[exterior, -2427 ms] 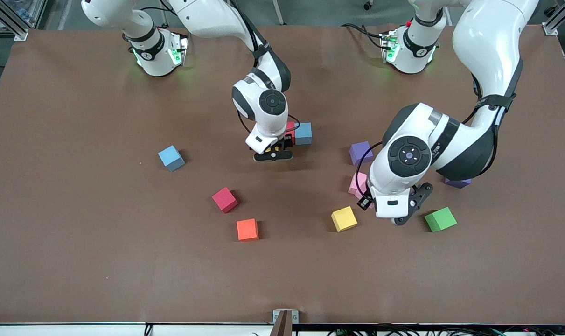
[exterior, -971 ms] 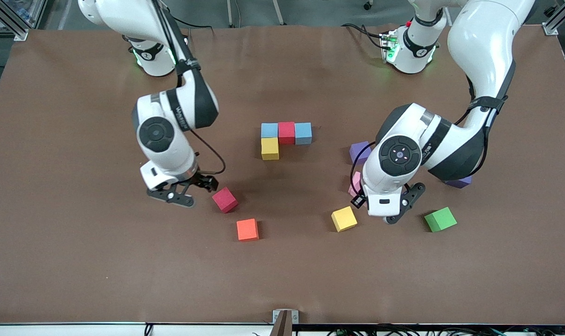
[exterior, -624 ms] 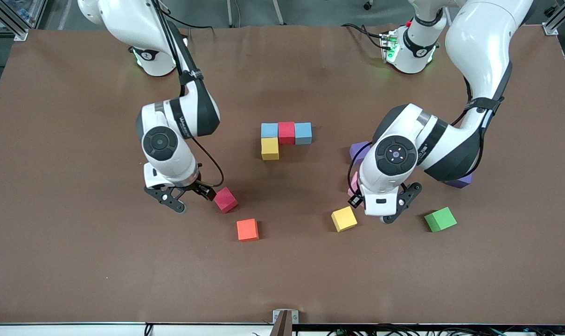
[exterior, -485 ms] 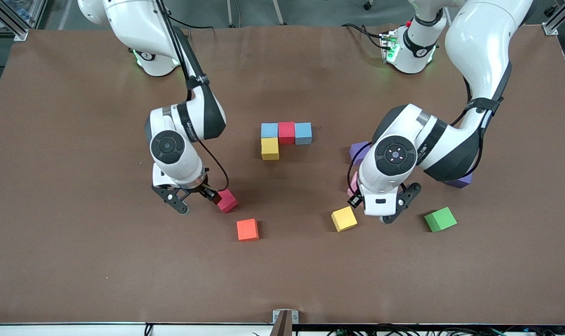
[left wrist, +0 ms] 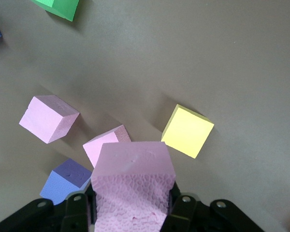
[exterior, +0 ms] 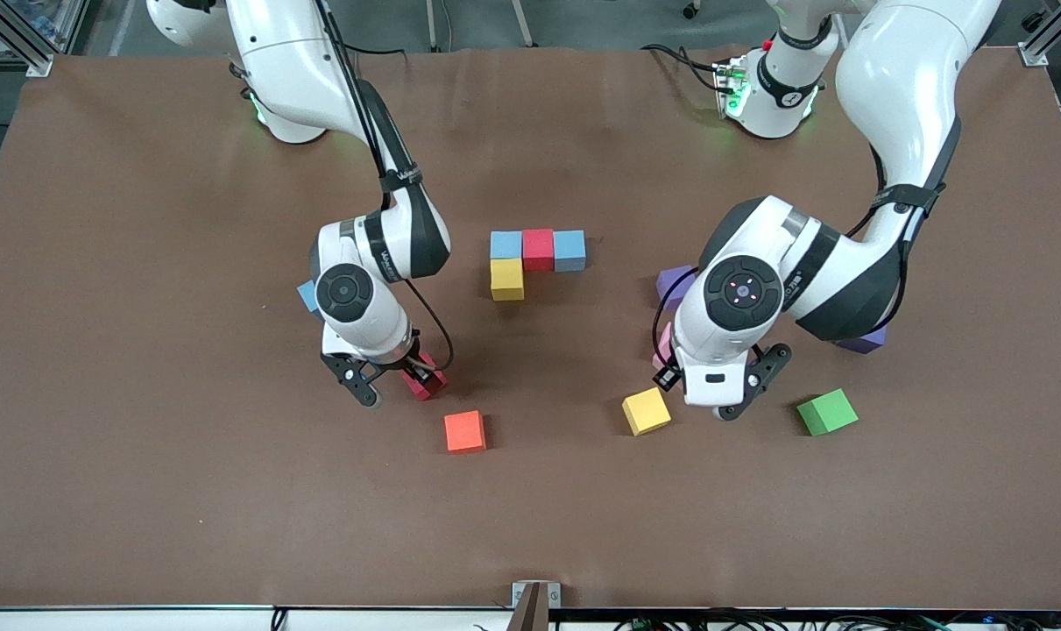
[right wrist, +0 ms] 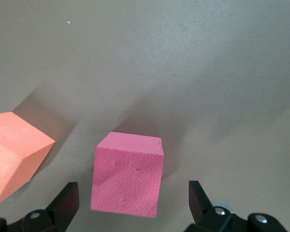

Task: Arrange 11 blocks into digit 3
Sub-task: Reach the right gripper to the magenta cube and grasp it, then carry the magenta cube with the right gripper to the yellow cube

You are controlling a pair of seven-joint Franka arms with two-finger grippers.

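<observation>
Two light blue blocks (exterior: 505, 244) (exterior: 569, 251) flank a red block (exterior: 538, 249) in a row at mid-table. A yellow block (exterior: 506, 280) touches that row on the side nearer the camera. My right gripper (exterior: 388, 379) (right wrist: 134, 203) stands open and low, one finger on either side of a loose red block (exterior: 427, 380) (right wrist: 128, 174). My left gripper (exterior: 723, 399) (left wrist: 133, 208) is shut on a pink block (left wrist: 133, 186), above two more pink blocks (left wrist: 48, 118) (left wrist: 106, 145). Loose yellow (exterior: 646, 411) (left wrist: 187, 130) and orange (exterior: 464, 431) (right wrist: 14, 159) blocks lie nearby.
A green cube (exterior: 827, 412) lies toward the left arm's end. Purple blocks (exterior: 675, 285) (exterior: 861, 343) show partly beside the left arm. Another light blue block (exterior: 307, 295) peeks out beside the right arm's wrist.
My right arm left the yellow block by the row, swung out toward its own end, then came in and down round the loose red block. My left arm has barely moved.
</observation>
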